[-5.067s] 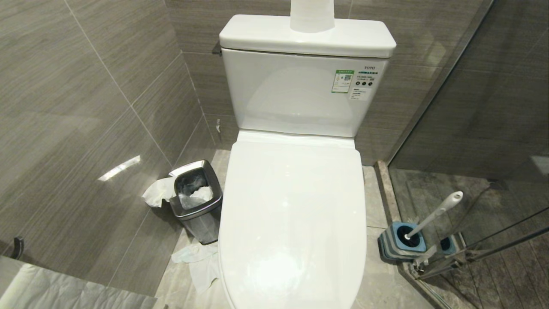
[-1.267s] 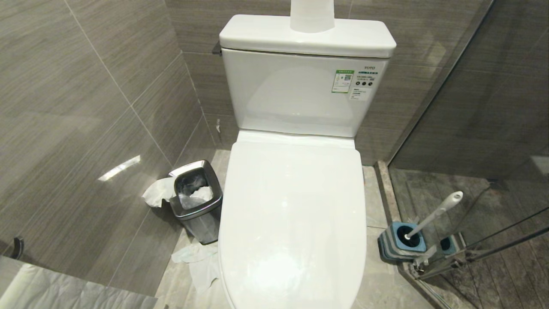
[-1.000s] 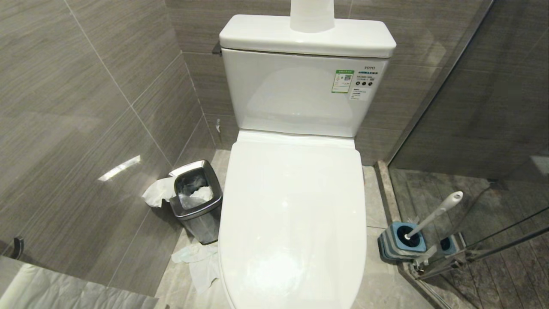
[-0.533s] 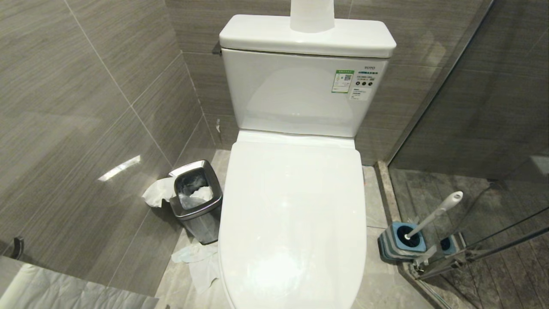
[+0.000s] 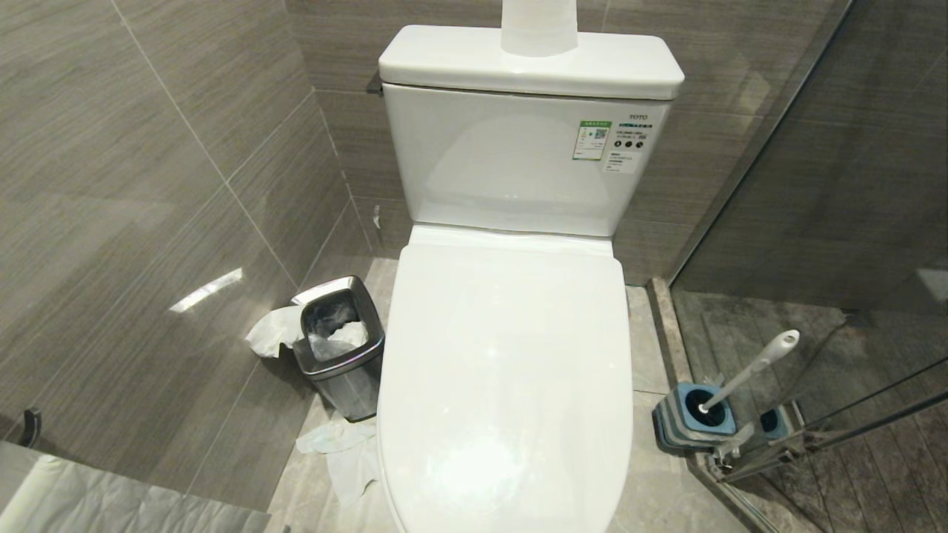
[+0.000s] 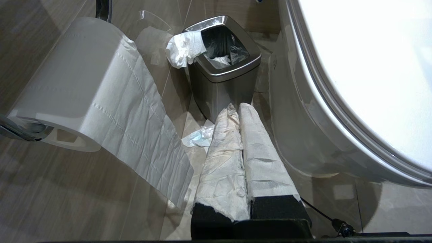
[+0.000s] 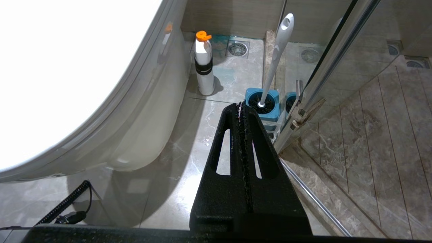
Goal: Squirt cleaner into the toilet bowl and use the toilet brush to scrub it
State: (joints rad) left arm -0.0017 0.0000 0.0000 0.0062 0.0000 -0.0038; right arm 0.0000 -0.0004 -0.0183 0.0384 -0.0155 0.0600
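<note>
The white toilet's lid (image 5: 507, 370) is down, so the toilet bowl is hidden beneath it. To the toilet's right the toilet brush (image 5: 749, 368) leans with its white handle (image 7: 276, 57) up, its head sunk in the blue-topped holder (image 5: 692, 416). The cleaner, a white bottle with an orange cap (image 7: 204, 64), stands on the floor by the toilet's base. My left gripper (image 6: 236, 108), wrapped in white paper, hangs shut and empty left of the toilet. My right gripper (image 7: 240, 104) is shut and empty, just short of the holder (image 7: 263, 104). Neither gripper shows in the head view.
A steel waste bin (image 5: 341, 348) with tissue stands left of the toilet, and crumpled paper (image 5: 344, 451) lies on the floor. A wall-mounted paper roll (image 6: 84, 84) hangs near my left gripper. A glass shower door (image 7: 324, 67) stands right beside the brush holder. A floor drain (image 7: 238, 49) lies behind the bottle.
</note>
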